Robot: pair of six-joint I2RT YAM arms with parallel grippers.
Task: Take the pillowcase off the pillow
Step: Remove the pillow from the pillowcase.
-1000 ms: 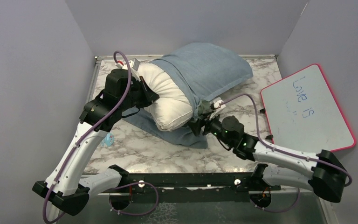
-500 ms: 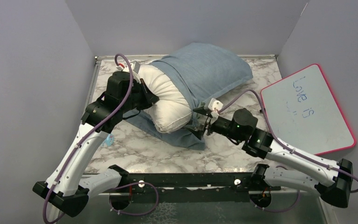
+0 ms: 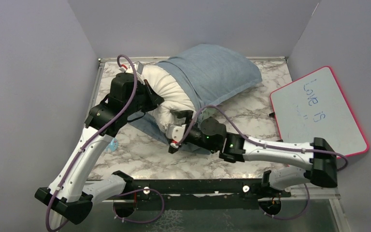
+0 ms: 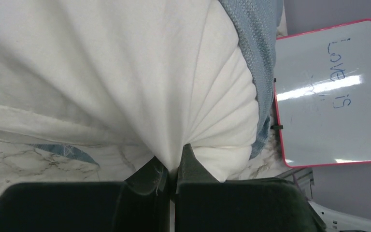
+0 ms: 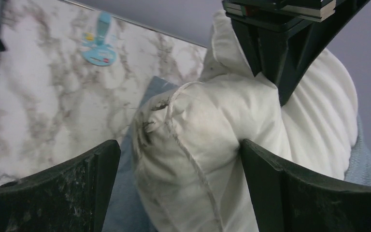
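Pinched a fold of the pillow (image 4: 125, 72) between the left fingers (image 4: 174, 170), shut tight on the white cloth, with pleats fanning out from the grip. Spread the right fingers (image 3: 176, 131) wide, one on each side of the pillow's bare near corner, not closed on it. Found the pillow toward the back of the marble table (image 3: 140, 154), left part bare, right part inside the grey-blue pillowcase (image 3: 217, 72), a flap of that cloth lying flat under the near end. Saw a pink-rimmed whiteboard (image 3: 319, 111) off to the right.
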